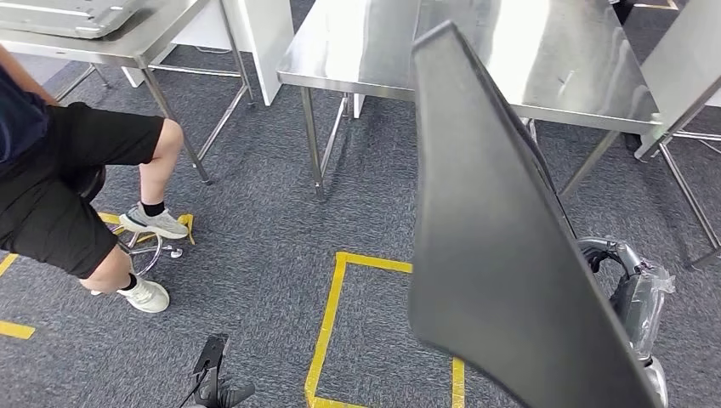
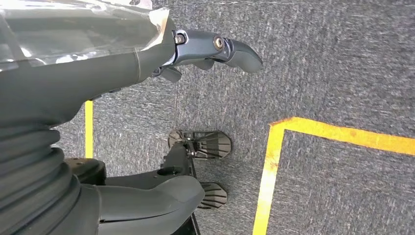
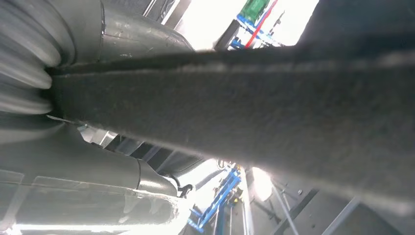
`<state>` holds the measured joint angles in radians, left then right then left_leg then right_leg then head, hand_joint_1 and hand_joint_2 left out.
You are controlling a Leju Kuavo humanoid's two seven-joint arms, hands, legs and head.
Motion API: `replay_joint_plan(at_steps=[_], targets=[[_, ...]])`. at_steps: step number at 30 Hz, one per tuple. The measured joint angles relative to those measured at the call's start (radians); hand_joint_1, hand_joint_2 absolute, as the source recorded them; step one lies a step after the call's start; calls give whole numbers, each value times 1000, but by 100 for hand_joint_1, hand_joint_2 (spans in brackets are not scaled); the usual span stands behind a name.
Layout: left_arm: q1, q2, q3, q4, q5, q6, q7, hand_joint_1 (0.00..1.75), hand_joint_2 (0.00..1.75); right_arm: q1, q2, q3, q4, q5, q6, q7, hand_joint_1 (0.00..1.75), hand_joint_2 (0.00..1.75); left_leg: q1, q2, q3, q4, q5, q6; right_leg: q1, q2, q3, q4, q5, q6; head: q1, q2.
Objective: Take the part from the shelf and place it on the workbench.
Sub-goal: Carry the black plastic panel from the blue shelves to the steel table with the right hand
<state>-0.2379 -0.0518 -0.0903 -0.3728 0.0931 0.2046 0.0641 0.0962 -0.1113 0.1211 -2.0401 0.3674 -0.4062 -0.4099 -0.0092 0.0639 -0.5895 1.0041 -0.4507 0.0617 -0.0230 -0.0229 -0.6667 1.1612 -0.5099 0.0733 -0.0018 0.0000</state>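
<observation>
The part (image 1: 493, 221) is a large, flat, dark grey panel standing nearly on edge at the right of the head view. My right hand (image 1: 625, 289), wrapped in clear plastic, grips it low on its far side. In the right wrist view the panel's rough edge (image 3: 254, 98) runs between the thumb and fingers of that right hand (image 3: 98, 161). The steel workbench (image 1: 544, 59) stands just ahead, partly hidden by the panel. My left hand (image 2: 98, 83) hangs over the carpet with thumb and fingers apart and holds nothing.
A person (image 1: 76, 187) in black shorts sits on a stool at the left, feet on the carpet. A second steel table (image 1: 110, 38) stands behind them. Yellow tape (image 1: 340, 280) marks a square on the grey carpet before the workbench.
</observation>
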Motion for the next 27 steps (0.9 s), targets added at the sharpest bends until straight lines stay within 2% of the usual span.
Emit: replay_joint_plan(at_steps=[1, 2, 3, 5, 6, 8, 9, 10, 11, 12, 13, 14, 16, 17, 18, 22, 27], targets=[[0, 0, 2, 0, -1, 0, 0, 0, 175, -1, 0, 0, 0, 0, 1, 0, 175, 175, 0, 8, 0, 6, -6, -8, -2, -21, 37, -67, 23, 6, 2, 0], [0, 1, 3, 0, -3, 0, 0, 0, 175, -2, 0, 0, 0, 0, 3, 0, 175, 175, -2, 15, 1, 12, -11, -16, -2, -35, 64, -115, 39, 4, 3, 0], [0, 2, 4, 0, -5, 0, 0, 0, 175, -3, 0, 0, 0, 0, 6, 0, 175, 175, -5, 23, 2, 16, -15, -22, -2, -41, 75, -135, 45, -2, 2, 0], [0, 2, 6, -1, -7, 0, 0, 0, 175, -3, 1, 1, 0, 0, 11, 0, 175, 175, -3, 39, 6, 17, -19, -30, -2, -17, 72, -134, 49, -19, -1, 0], [-1, 2, 7, -1, -8, 0, 0, 0, 175, -3, 1, 1, 0, 0, 13, 0, 175, 175, 0, 32, 6, 22, -25, -36, -5, -7, 72, -134, 50, -25, -2, 0], [-1, 2, 9, -2, -8, 0, 0, 0, 175, -5, 1, 0, 0, -1, 16, -1, 175, 175, 8, -14, -15, 75, -68, -49, -12, 12, 72, -135, 54, -38, -5, 0], [0, 2, 10, -3, -8, 0, 0, 0, 175, -6, 2, 1, 0, -1, 18, -1, 175, 175, 11, -41, -41, 133, -102, -55, -13, 19, 71, -135, 55, -43, -7, 0], [2, 2, 11, -3, -8, 0, 0, 0, 175, -7, 2, 1, 0, -1, 19, -1, 175, 175, 12, -56, -73, 202, -136, -58, -13, 26, 70, -135, 55, -46, -8, 0], [5, 2, 13, -3, -8, 0, 0, 0, 175, -7, 2, 1, 0, -2, 20, -2, 175, 175, 13, -61, -103, 262, -158, -60, -13, 33, 70, -135, 54, -48, -9, 0], [8, 2, 14, -3, -8, 0, 0, 0, 175, -7, 2, 1, 0, -2, 21, -3, 175, 175, 14, -63, -121, 296, -163, -61, -13, 40, 70, -135, 54, -48, -9, 0], [10, 2, 16, -3, -8, 0, 0, 0, 175, -7, 3, 1, 0, -1, 22, -4, 175, 175, 15, -63, -119, 286, -145, -60, -13, 47, 71, -135, 54, -48, -9, 0], [10, 2, 17, -3, -9, 0, 0, 0, 175, -7, 3, 1, 0, 0, 23, -6, 175, 175, 17, -63, -97, 237, -111, -59, -14, 53, 72, -135, 54, -48, -10, 0], [9, 2, 18, -3, -10, 0, 0, 0, 175, -7, 3, 1, 0, 5, 24, -11, 175, 175, 21, -73, -28, 97, -45, -57, -12, 61, 74, -134, 54, -46, -10, 0], [8, 1, 18, -3, -11, 0, 0, 0, 175, -8, 3, 1, 0, 8, 24, -13, 175, 175, 21, -78, -5, 50, -29, -55, -10, 63, 74, -134, 54, -43, -10, 0], [8, 1, 18, -3, -11, -1, 0, 0, 175, -8, 3, 1, 0, 9, 25, -14, 175, 175, 20, -82, 5, 26, -24, -53, -7, 65, 72, -135, 55, -39, -9, 0], [9, -2, 19, -3, -17, -2, 0, 0, 175, -8, 3, 3, 0, 13, 25, -18, 175, 175, 11, -83, 5, 16, -19, -44, -2, 66, 72, -142, 54, -34, -8, 0], [9, -4, 25, -3, -23, -2, 0, 0, 175, -8, 1, 5, 0, -7, 44, -25, 175, 175, 6, -84, 1, 17, -15, -33, -6, 66, 78, -156, 64, -22, -7, 0]])
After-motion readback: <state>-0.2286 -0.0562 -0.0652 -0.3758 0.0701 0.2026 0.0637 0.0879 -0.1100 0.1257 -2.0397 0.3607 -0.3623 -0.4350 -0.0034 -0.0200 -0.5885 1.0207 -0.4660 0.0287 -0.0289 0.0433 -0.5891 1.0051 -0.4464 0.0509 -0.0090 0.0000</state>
